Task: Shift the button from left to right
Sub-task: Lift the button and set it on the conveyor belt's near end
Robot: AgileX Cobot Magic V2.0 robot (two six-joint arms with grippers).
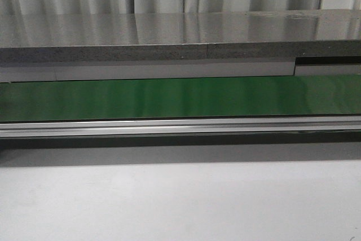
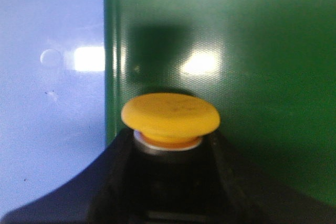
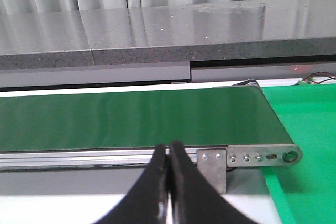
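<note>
Left hand (image 2: 168, 182) clamps the yellow push-button (image 2: 170, 116) above the green conveyor belt (image 2: 252, 87); release low, gently. Right hand (image 3: 169, 182) is pressed together, empty.

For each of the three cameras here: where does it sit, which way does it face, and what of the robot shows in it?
Front view: faces forward over the table; shows the green conveyor belt and grey ledge; no arm visible.
Left wrist view: sits on the left arm, looking at the belt's end; the left gripper holds the button.
Right wrist view: sits on the right arm, facing the belt's other end; the right gripper is shut, empty.
Shared: all three show the belt.
</note>
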